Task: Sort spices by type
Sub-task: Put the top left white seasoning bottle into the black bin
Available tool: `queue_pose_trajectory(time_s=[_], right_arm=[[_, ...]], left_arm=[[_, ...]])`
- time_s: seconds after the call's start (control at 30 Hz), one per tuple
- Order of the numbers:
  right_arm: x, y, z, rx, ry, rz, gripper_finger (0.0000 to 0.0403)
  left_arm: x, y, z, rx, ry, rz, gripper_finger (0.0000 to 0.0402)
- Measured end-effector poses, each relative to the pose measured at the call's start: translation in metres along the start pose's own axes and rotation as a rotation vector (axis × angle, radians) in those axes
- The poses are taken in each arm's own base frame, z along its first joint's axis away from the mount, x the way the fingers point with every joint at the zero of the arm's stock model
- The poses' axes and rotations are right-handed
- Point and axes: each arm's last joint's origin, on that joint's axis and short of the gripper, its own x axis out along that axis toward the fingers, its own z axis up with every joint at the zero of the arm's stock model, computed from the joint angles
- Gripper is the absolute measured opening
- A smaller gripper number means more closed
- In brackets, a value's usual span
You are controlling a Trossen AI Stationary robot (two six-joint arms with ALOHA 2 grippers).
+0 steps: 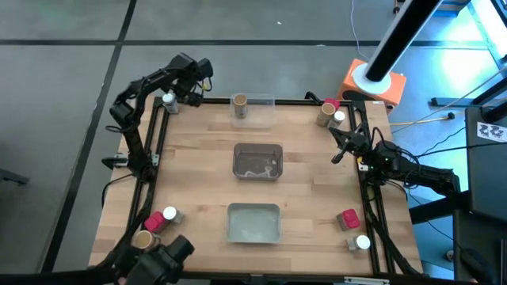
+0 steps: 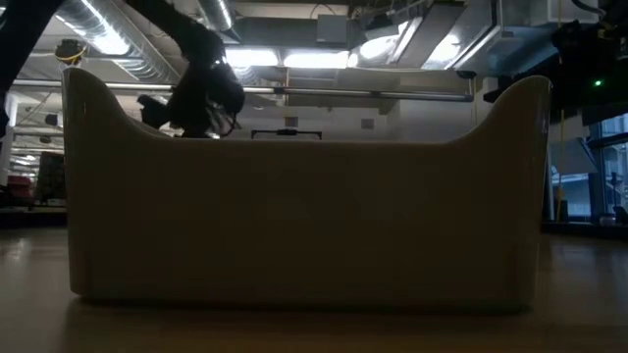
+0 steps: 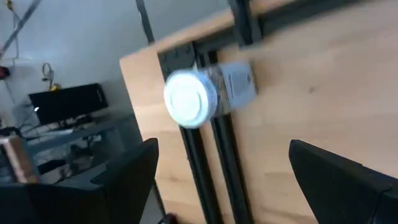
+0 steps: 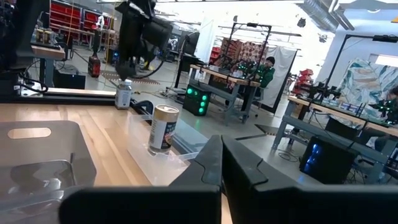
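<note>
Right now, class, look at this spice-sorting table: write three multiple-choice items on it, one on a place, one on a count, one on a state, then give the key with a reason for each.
1. Where does the tan-topped cylinder nearest the far edge stand?
A. In the clear tray
B. In the middle grey tray
C. On bare wood

2. How many trays lie down the table's middle?
A. One
B. Two
C. Three

3. How are the left hand's fingers?
A. Shut on a jar
B. Open, above the white-lidded jar
C. Shut, empty

Key: 1 A, the high view shows it inside the clear tray's rim. 2 C, clear, grey and the near grey tray line up. 3 B, the left wrist view shows the fingers spread with the jar beyond them.
</note>
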Motion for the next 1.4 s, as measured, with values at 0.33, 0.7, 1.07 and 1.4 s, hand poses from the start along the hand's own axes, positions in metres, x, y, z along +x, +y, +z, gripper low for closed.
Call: queue_pose_trajectory(time_s=[0.33,0.7,1.07,1.4], right_arm=[[0.0,0.0,0.0,-0.001,0.002,0.001,0.0007],[0.0,0.0,0.0,0.0,0.0,0.0,0.0007],[0.0,0.0,0.0,-0.001,0.001,0.008,0.0007],[0.0,0.0,0.0,-0.002,0.002,0.008,0.0007]], left_arm=[[0.039,-0.005,-0.004,-0.005,0.031,0.057,0.0345],[0.04,-0.008,0.005,-0.002,-0.047,0.036,0.0336],[0.044,-0.01,0.008,0.018,-0.039,0.046,0.0336],[0.056,-0.02,0.01,0.087,0.011,0.073,0.0336]])
